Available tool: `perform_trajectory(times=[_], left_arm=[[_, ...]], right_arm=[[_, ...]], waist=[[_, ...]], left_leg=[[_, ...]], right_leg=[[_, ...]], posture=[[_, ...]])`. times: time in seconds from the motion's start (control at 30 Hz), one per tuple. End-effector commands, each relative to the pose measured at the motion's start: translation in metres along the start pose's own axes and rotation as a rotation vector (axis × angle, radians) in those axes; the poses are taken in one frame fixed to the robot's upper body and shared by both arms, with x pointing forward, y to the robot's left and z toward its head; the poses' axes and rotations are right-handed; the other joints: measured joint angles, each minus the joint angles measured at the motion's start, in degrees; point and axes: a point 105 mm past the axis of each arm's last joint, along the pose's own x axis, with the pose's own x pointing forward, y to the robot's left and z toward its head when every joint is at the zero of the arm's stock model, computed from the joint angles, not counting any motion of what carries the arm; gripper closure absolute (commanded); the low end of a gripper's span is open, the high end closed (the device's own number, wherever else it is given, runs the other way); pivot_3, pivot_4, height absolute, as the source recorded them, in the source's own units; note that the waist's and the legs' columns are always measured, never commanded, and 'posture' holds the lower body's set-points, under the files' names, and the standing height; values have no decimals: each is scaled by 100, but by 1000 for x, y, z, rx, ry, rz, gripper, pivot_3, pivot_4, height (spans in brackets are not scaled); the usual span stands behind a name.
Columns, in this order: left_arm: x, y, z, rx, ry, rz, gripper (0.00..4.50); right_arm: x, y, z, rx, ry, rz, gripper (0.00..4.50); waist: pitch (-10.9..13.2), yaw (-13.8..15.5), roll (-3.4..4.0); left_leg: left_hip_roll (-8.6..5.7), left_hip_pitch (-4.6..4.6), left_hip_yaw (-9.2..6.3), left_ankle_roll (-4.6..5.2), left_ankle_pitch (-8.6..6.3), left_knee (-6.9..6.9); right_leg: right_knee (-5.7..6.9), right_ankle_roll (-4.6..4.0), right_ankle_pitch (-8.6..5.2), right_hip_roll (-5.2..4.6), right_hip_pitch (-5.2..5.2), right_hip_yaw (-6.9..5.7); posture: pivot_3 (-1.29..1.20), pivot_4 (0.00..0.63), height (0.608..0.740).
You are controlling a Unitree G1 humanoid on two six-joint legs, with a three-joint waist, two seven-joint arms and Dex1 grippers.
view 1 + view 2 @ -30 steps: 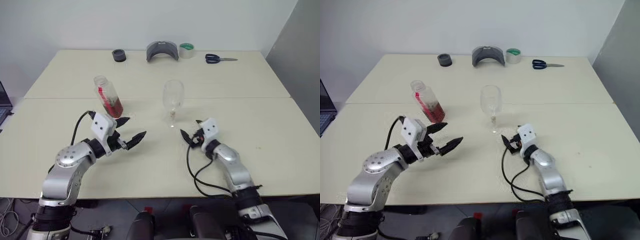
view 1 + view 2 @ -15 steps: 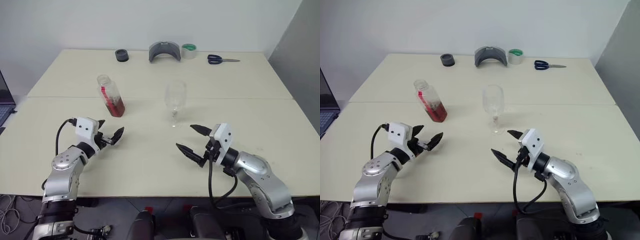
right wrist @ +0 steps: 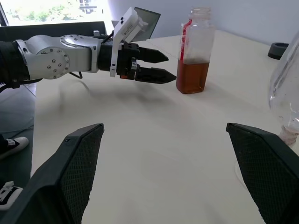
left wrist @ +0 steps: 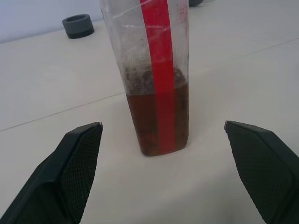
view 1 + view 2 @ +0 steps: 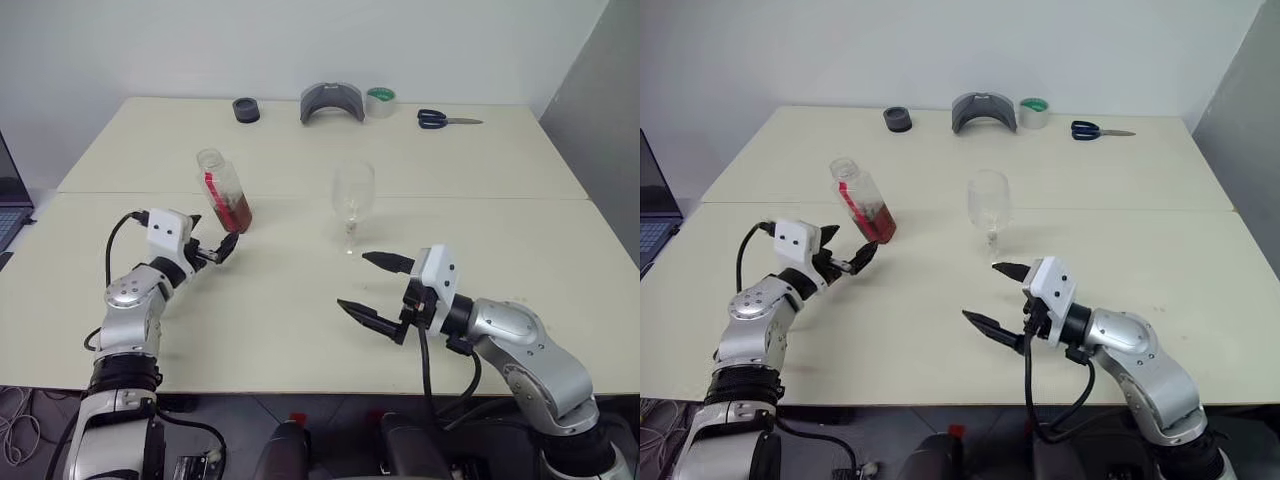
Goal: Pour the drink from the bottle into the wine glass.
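Standing upright on the cream table (image 5: pixel 300 290), left of centre: bottle (image 5: pixel 224 190), cap off, clear and squarish with a red label strip, roughly the lower third filled with reddish-brown drink (image 4: pixel 156 121). Standing to its right, well apart: wine glass (image 5: pixel 352 200), bowl empty.

Left gripper (image 5: pixel 212 247) held level just short of the bottle on its near side, pointing at the base; fingers (image 4: pixel 74 163) spread wide, not touching, bottle centred in the gap in the left wrist view. Left forearm raised off the table, elbow bent, cable looping behind the white wrist block.

Right gripper (image 5: pixel 372 285) held level above the near table, in front of and slightly right of the glass, pointing toward the robot's left; fingers (image 3: pixel 70 172) parted wide, empty. Right elbow bent sharply, forearm angled inward.

Along the far edge, left to right: dark round cap (image 5: pixel 245 109), grey curved holder (image 5: pixel 331 102), green tape roll (image 5: pixel 379 100), blue-handled scissors (image 5: pixel 447 119).
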Motion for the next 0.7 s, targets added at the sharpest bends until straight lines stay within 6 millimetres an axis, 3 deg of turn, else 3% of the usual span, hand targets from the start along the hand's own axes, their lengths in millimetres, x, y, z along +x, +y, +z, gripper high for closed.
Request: perform_trajectory(times=[0.03, 0.43, 0.7], left_arm=[[5, 3, 15, 46, -38, -11, 0], [28, 7, 34, 42, -69, -6, 0], [36, 15, 35, 27, -61, 27, 0]], right_arm=[[2, 3, 14, -51, -39, 12, 31], [2, 1, 16, -60, -38, 8, 31], [2, -2, 17, -63, -39, 12, 31]], waist=[[0, 2, 0], [0, 0, -1], [1, 0, -2]], left_leg=[[1, 0, -1, 0, 0, 0], [0, -1, -3, 0, 0, 2], [-2, -2, -3, 0, 0, 4]], right_leg=[[0, 0, 0, 0, 0, -1], [2, 0, 0, 2, 0, -4], [2, 0, 0, 2, 0, -5]], posture=[[0, 150, 740], [0, 150, 740], [0, 150, 740]])
